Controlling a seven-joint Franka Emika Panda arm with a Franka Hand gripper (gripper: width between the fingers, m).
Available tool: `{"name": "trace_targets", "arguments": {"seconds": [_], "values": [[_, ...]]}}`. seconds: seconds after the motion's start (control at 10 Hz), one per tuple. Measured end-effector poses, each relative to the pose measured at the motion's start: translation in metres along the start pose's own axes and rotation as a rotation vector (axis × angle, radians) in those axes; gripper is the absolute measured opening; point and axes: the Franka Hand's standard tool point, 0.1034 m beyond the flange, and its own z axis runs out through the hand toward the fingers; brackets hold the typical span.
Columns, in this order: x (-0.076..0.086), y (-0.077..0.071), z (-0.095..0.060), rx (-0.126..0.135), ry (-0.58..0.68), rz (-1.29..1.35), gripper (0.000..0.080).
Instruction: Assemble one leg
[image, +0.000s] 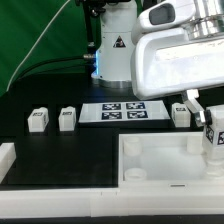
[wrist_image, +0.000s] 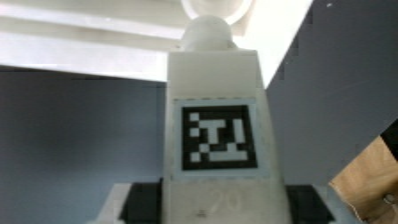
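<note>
My gripper (image: 212, 128) is shut on a leg (image: 214, 137), a small white post with a black-and-white tag. It holds the leg upright over the near right corner of the large white panel (image: 150, 160). In the wrist view the leg (wrist_image: 219, 110) fills the middle, its rounded tip pointing at the panel (wrist_image: 89, 50). The dark pads (wrist_image: 139, 202) press on both sides of the leg, with the gripper (wrist_image: 217, 203) closed round it. Whether the tip touches the panel is hidden.
Two loose legs (image: 38, 119) (image: 68, 119) lie on the black table at the exterior view's left, and a third leg (image: 181, 113) lies near the gripper. The marker board (image: 121, 111) lies behind the panel. A white rail (image: 8, 160) runs along the left edge.
</note>
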Motion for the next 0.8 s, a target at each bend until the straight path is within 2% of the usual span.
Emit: {"name": "trace_targets", "arguments": {"seconds": [0.5,0.8], "values": [[-0.014,-0.005,0.006,0.005,-0.023,-0.005,0.0294],[-0.015,-0.008,0.009,0.008,-0.019,-0.009,0.0294]]}}
